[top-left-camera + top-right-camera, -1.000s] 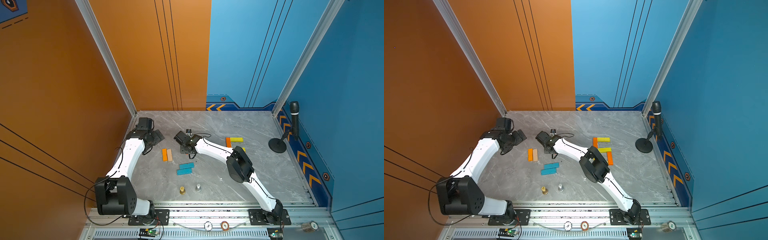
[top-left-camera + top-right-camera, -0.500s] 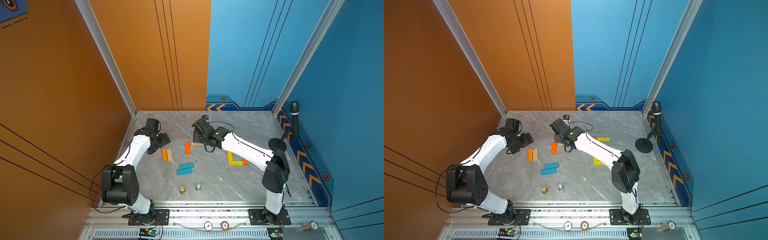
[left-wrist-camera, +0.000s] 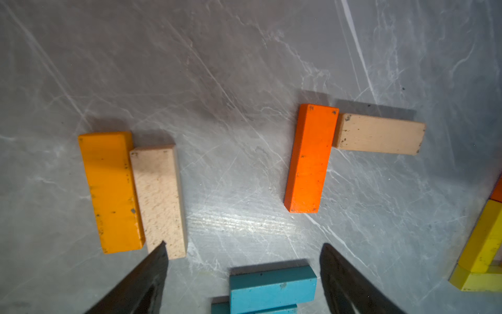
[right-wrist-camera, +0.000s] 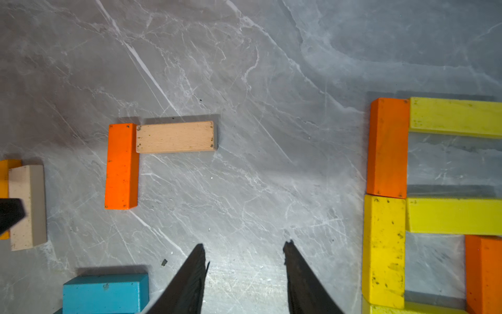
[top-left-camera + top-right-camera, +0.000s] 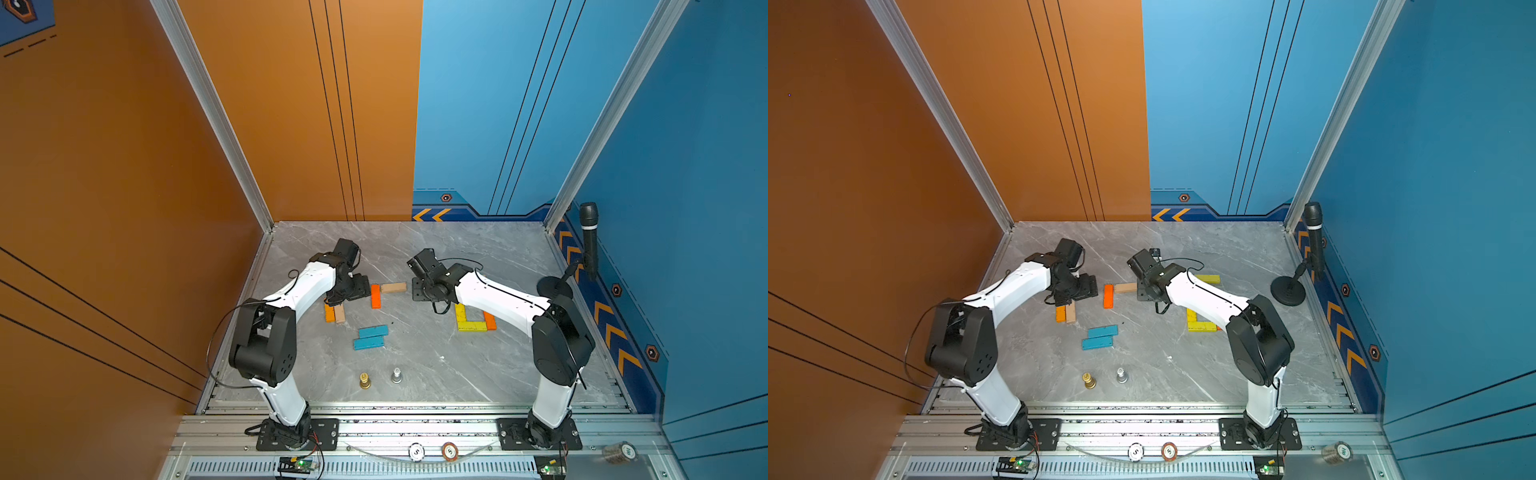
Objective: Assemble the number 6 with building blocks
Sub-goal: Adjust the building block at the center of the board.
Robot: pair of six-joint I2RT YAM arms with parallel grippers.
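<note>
Orange building block (image 3: 309,157) | beyond left fingers (image 3: 141,280), apart | probably untouched

On the grey marbled counter (image 5: 478,374) a gold pawn (image 5: 365,380) stands just beside a silver pawn (image 5: 397,375); a black microphone (image 5: 589,239) on its stand sits near the blue wall

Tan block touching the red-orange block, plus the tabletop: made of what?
Tan block: apparently bare wood, matt, grain and dark scuffs visible. Tabletop: grey marble-look slab, white veins, mild sheen under the light; real stone or printed laminate, cannot tell.
</note>
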